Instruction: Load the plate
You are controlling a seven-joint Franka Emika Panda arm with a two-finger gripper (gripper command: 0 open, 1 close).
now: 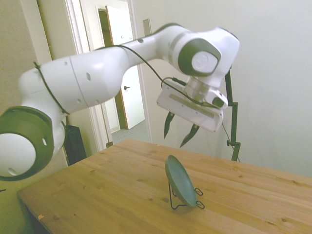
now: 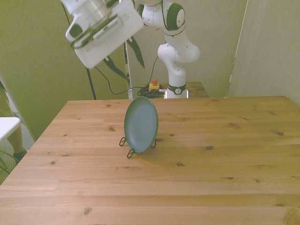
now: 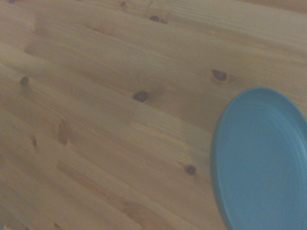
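Note:
The dark green plate [image 1: 180,180] stands on edge in a thin black wire stand [image 1: 187,201] near the middle of the wooden table [image 1: 112,195]. From the front, the plate [image 2: 141,123] faces the camera, and the stand [image 2: 130,151] shows at its foot. My gripper [image 1: 178,132] hangs well above and to one side of the plate, fingers spread apart and empty. In the front view the gripper [image 2: 124,60] is high, toward the front view's left of the plate. The wrist view catches part of the plate [image 3: 261,160] over bare wood.
The robot base [image 2: 174,75] rises behind the table's far edge, with a small yellow and red button [image 2: 153,85] beside it. A white object [image 2: 7,126] sits off the table at the front view's left. An open doorway [image 1: 119,73] lies behind.

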